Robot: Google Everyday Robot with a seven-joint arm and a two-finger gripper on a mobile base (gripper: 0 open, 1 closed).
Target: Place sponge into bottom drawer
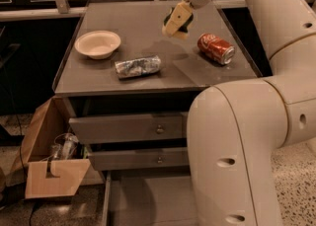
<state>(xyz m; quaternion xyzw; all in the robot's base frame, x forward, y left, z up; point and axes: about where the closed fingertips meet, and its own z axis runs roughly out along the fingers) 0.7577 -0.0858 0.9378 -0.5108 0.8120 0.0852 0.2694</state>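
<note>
A grey cabinet (98,79) fills the centre of the frame, with two knobbed drawers (128,129) in its front; speckled stone floor (296,170) at lower right; an open cardboard box (49,183) at lower left; dark panes behind a pale rail (29,15) across the top; dim, warm light; the gripper (178,17), upper centre, clamps the sponge (174,26).
</note>
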